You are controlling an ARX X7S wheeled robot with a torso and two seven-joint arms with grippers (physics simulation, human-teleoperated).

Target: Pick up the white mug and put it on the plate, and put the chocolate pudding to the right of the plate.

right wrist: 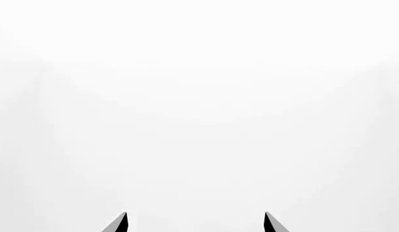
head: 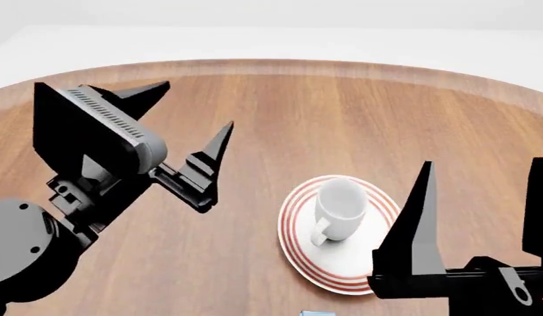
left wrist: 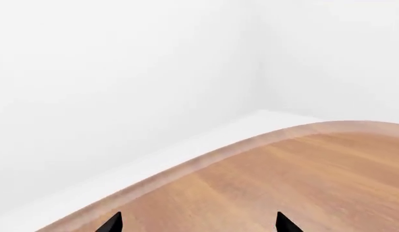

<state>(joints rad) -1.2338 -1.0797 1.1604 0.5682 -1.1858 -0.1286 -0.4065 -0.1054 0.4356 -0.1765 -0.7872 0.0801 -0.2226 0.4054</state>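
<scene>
In the head view the white mug [head: 341, 207] stands upright on the red-ringed plate [head: 293, 227], its handle toward me. A light blue sliver at the bottom edge, just in front of the plate, is the chocolate pudding [head: 315, 313], mostly cut off. My left gripper [head: 197, 105] is raised over the table left of the plate, open and empty. Close to the camera at the plate's right, my right gripper [head: 484, 163] stands open and empty. The left wrist view shows the left gripper [left wrist: 198, 222] over bare wood. The right wrist view shows the right gripper [right wrist: 195, 222] against white.
The round wooden table [head: 341, 112] has a curved far edge with white floor and wall beyond. The same table [left wrist: 302, 183] and its rim show in the left wrist view.
</scene>
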